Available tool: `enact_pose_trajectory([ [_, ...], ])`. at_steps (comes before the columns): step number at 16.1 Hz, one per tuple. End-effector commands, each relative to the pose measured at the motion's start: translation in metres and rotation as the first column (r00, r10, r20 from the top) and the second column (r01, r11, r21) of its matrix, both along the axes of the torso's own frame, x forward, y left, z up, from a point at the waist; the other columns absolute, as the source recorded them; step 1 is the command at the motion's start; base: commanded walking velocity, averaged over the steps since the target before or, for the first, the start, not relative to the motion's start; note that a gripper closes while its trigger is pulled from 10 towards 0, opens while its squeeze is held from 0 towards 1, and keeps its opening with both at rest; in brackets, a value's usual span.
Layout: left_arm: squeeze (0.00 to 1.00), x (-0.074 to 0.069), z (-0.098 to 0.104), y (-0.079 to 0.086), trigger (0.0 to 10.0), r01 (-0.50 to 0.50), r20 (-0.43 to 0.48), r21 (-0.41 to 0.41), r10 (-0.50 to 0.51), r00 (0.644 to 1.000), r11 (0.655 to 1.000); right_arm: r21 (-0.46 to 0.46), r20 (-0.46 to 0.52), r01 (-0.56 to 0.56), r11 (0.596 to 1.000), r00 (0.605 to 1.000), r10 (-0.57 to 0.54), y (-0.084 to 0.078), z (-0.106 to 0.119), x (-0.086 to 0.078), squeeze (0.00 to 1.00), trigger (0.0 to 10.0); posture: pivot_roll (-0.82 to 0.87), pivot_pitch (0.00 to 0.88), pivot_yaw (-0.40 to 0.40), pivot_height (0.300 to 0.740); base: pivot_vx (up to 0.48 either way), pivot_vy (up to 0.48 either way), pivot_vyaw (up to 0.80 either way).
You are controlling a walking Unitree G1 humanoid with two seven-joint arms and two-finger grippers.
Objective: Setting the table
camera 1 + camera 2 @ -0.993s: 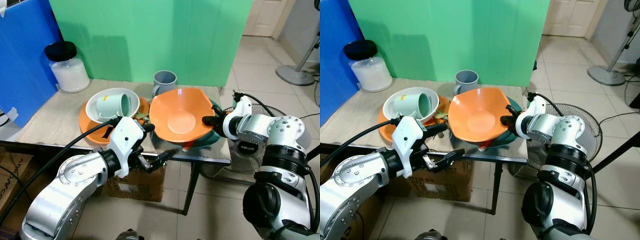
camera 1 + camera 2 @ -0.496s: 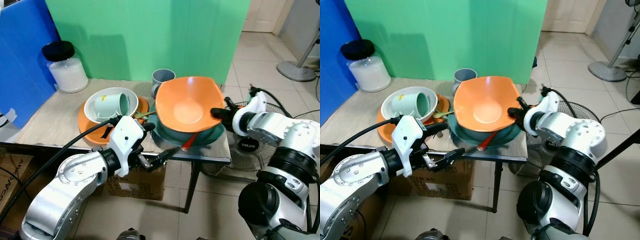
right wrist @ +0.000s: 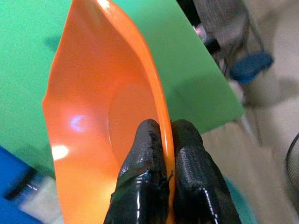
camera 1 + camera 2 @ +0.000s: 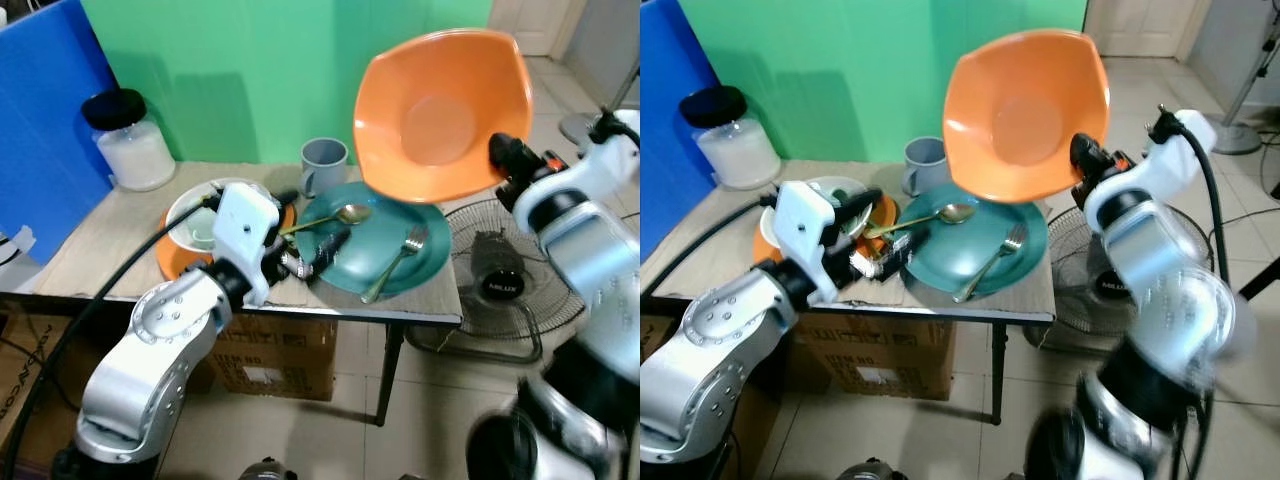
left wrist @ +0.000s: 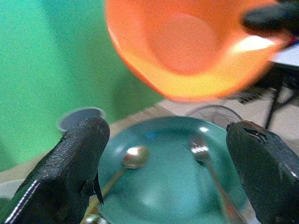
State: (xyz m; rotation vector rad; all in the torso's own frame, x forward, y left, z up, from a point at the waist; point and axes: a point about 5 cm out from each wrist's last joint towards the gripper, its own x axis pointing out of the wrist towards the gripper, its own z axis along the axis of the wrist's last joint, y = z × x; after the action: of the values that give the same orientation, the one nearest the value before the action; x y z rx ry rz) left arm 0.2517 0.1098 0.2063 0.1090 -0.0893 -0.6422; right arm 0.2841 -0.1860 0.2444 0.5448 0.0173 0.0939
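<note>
Jaws of right gripper (image 3: 161,154) pinching raised, tilted orange bowl (image 4: 440,110) rim.

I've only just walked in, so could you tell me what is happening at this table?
The robot is setting the table. Its right tool pinches the rim of an orange bowl and holds it tilted in the air above a teal plate, where a spoon and a fork lie. Its left tool, open, hovers at the plate's near edge.
</note>
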Motion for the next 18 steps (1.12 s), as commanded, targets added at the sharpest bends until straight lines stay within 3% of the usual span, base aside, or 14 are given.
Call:
enact_pose_trajectory([
  [1, 0.00, 0.004, 0.000, 0.007, 10.0, -0.084, 0.016, 0.001, 0.084, 0.996, 0.996, -0.075, 0.083, 0.015, 0.997, 0.996, -0.008, 0.004, 0.008, -0.007, 0.00, 10.0, 0.08, 0.000, 0.077, 0.740, 0.000, 0.000, 0.00],
  [2, 0.00, 0.007, -0.001, 0.008, 10.0, -0.130, 0.032, 0.021, 0.129, 0.991, 0.991, -0.170, 0.141, 0.065, 0.983, 0.989, -0.041, 0.003, 0.008, -0.013, 0.00, 10.0, 0.08, 0.000, 0.072, 0.740, 0.000, 0.000, 0.00],
  [4, 0.00, 0.014, -0.003, 0.015, 10.0, -0.227, 0.038, 0.041, 0.226, 0.973, 0.973, -0.321, 0.157, 0.137, 0.937, 0.983, -0.090, 0.002, -0.001, -0.020, 0.00, 10.0, 0.07, 0.000, 0.059, 0.740, 0.000, 0.000, -0.65],
  [6, 0.00, 0.014, 0.001, 0.024, 10.0, -0.316, 0.087, 0.013, 0.314, 0.945, 0.949, -0.383, 0.149, 0.218, 0.898, 0.974, -0.173, 0.000, -0.008, -0.032, 0.00, 10.0, 0.03, 0.000, 0.065, 0.740, 0.000, 0.000, -0.67],
  [7, 0.00, 0.014, 0.000, 0.027, 10.0, -0.346, 0.097, 0.009, 0.344, 0.934, 0.938, -0.393, 0.136, 0.198, 0.898, 0.978, -0.156, 0.004, -0.011, -0.036, 0.00, 10.0, 0.02, 0.000, 0.070, 0.740, 0.000, 0.000, -0.70],
  [8, 0.00, 0.014, 0.000, 0.030, 10.0, -0.381, 0.119, 0.005, 0.378, 0.918, 0.925, -0.438, 0.159, 0.211, 0.874, 0.975, -0.156, 0.009, -0.012, -0.041, 0.00, 10.0, 0.02, 0.000, 0.068, 0.740, 0.000, 0.000, -0.71],
  [10, 0.00, 0.012, -0.007, 0.029, 10.0, -0.381, 0.061, -0.003, 0.381, 0.923, 0.925, -0.434, 0.202, 0.245, 0.867, 0.964, -0.172, 0.011, -0.014, -0.039, 0.00, 10.0, 0.03, 0.000, 0.063, 0.740, 0.000, 0.000, -0.79],
  [12, 0.00, 0.010, -0.006, 0.022, 10.0, -0.355, 0.065, 0.006, 0.354, 0.933, 0.935, -0.465, 0.246, 0.284, 0.838, 0.951, -0.186, 0.009, -0.013, -0.036, 0.00, 10.0, 0.05, 0.000, 0.056, 0.740, 0.000, 0.000, -0.80],
  [14, 0.00, 0.016, 0.003, 0.022, 10.0, -0.354, 0.058, -0.044, 0.356, 0.933, 0.934, -0.447, 0.242, 0.302, 0.842, 0.947, -0.211, 0.003, -0.007, -0.037, 0.00, 10.0, 0.01, 0.000, 0.089, 0.740, 0.000, 0.000, -0.80],
  [15, 0.00, 0.022, -0.001, 0.021, 10.0, -0.328, 0.031, -0.084, 0.332, 0.943, 0.941, -0.405, 0.205, 0.279, 0.871, 0.956, -0.211, 0.000, -0.013, -0.040, 0.00, 10.0, 0.01, 0.000, 0.082, 0.740, 0.000, 0.000, -0.80],
  [17, 0.00, 0.021, -0.003, 0.017, 10.0, -0.273, 0.018, -0.062, 0.275, 0.961, 0.960, -0.348, 0.167, 0.292, 0.891, 0.954, -0.248, -0.005, -0.021, -0.042, 0.00, 10.0, 0.00, 0.000, 0.103, 0.740, 0.000, 0.000, -0.80],
  [18, 0.00, 0.019, -0.005, 0.018, 10.0, -0.268, 0.000, -0.058, 0.269, 0.963, 0.962, -0.366, 0.172, 0.277, 0.888, 0.958, -0.229, -0.002, -0.022, -0.044, 0.00, 10.0, -0.01, 0.000, 0.104, 0.740, 0.000, 0.000, -0.80],
])
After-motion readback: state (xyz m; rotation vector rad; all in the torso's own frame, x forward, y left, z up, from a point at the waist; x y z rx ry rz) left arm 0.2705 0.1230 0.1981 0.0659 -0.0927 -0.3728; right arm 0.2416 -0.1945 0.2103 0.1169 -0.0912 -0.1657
